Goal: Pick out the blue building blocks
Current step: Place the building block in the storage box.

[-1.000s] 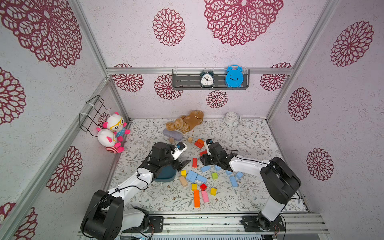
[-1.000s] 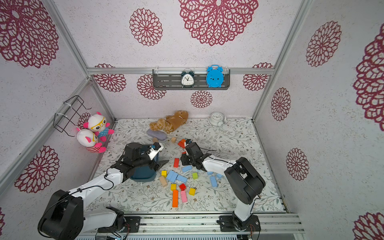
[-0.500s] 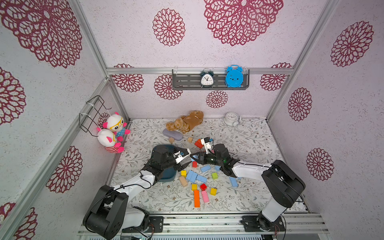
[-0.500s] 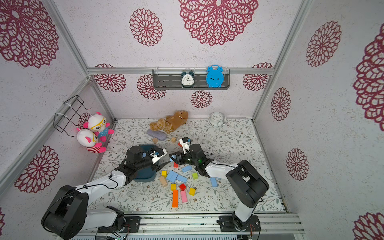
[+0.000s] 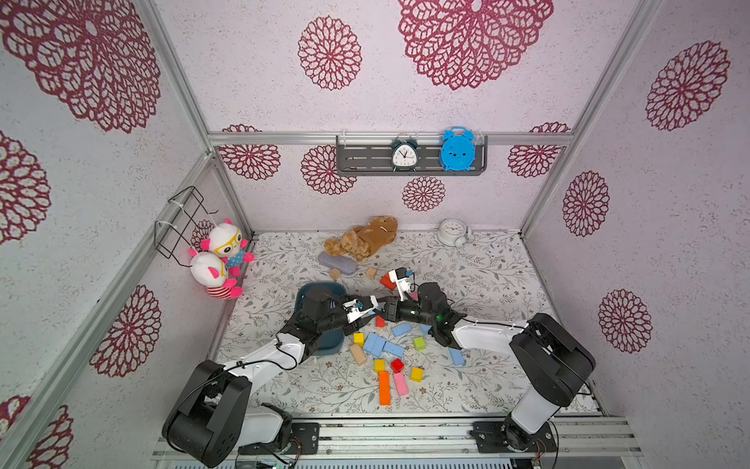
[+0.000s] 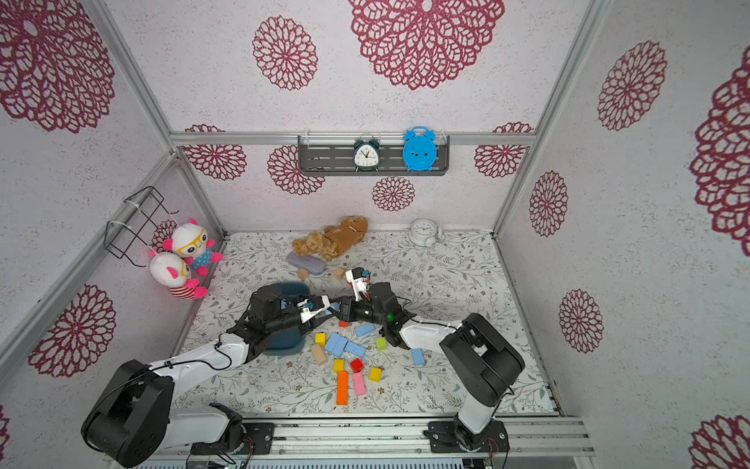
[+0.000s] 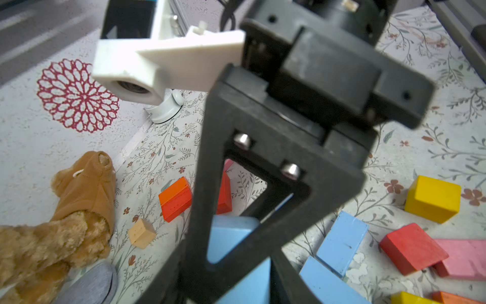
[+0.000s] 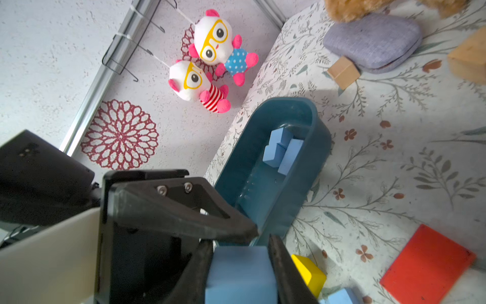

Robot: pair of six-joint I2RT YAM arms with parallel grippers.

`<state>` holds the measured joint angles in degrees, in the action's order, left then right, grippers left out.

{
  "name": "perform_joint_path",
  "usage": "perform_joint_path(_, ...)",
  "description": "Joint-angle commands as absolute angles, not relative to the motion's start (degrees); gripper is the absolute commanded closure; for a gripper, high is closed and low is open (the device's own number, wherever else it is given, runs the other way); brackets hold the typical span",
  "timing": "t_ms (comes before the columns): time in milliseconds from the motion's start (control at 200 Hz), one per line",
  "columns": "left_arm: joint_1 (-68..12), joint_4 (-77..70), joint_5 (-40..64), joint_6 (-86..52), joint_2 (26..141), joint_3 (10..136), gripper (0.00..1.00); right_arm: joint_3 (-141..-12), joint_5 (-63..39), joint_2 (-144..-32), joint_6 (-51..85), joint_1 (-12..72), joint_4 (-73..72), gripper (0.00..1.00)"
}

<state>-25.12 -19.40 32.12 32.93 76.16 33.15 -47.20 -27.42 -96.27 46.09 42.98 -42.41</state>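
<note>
My two grippers meet above the mat's middle, just right of the dark teal tray (image 5: pixel 320 289) (image 8: pixel 315 121). My right gripper (image 5: pixel 387 310) (image 8: pixel 240 263) is shut on a light blue building block (image 8: pixel 240 276) (image 7: pixel 231 234). My left gripper (image 5: pixel 373 307) (image 7: pixel 236 284) has its jaws closing round the same block, at right angles to the right one's. Three blue blocks (image 8: pixel 282 147) lie in the tray. Several more blue blocks lie on the mat in both top views (image 5: pixel 374 344) (image 5: pixel 401 329) (image 5: pixel 456 356) (image 6: pixel 355 349).
Yellow (image 5: pixel 358 338), green (image 5: pixel 419 343), red (image 5: pixel 397 364), orange (image 5: pixel 384 387), pink (image 5: pixel 400 383) and tan (image 5: pixel 357 354) blocks lie among the blue ones. A plush bear (image 5: pixel 365 239), a grey case (image 5: pixel 337 260) and a white clock (image 5: pixel 452 232) sit at the back.
My left gripper edged right to meet the right gripper, and its jaws narrowed round the block. The right gripper brought the block leftward, still shut on it.
</note>
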Motion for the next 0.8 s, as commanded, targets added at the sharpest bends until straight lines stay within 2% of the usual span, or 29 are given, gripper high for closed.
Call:
perform_joint_path(0,-25.6,-19.0,35.2,33.0,75.2,33.9,0.66,-47.1,-28.1,-96.0,46.9,43.2,-45.3,0.74)
perform_joint_path(70,-25.5,-17.1,35.7,33.3,74.6,34.5,0.74,-46.8,-27.7,-95.8,46.8,43.2,-45.2,0.66)
perform_joint_path(135,-25.4,-13.9,35.2,33.7,74.0,35.4,0.78,-46.6,-26.5,-95.3,46.6,43.2,-44.0,0.48)
perform_joint_path(170,-25.1,-11.6,35.0,34.3,73.7,36.1,0.78,-46.2,-25.9,-94.7,46.1,43.1,-43.3,0.42)
perform_joint_path(255,-22.7,-5.6,35.3,36.3,73.0,37.7,0.8,-44.6,-24.2,-92.8,45.6,42.4,-42.5,0.35)
perform_joint_path(370,-15.0,4.8,37.5,41.1,72.4,40.2,0.81,-41.8,-20.1,-88.6,44.4,41.2,-39.6,0.32)
perform_joint_path(580,-0.1,21.3,33.2,54.4,75.0,45.0,0.79,-41.2,-13.8,-84.2,40.6,41.1,-30.8,0.32)
perform_joint_path(795,5.1,25.9,24.5,61.1,82.0,48.2,0.76,-42.0,-13.5,-85.9,40.6,41.5,-30.8,0.32)
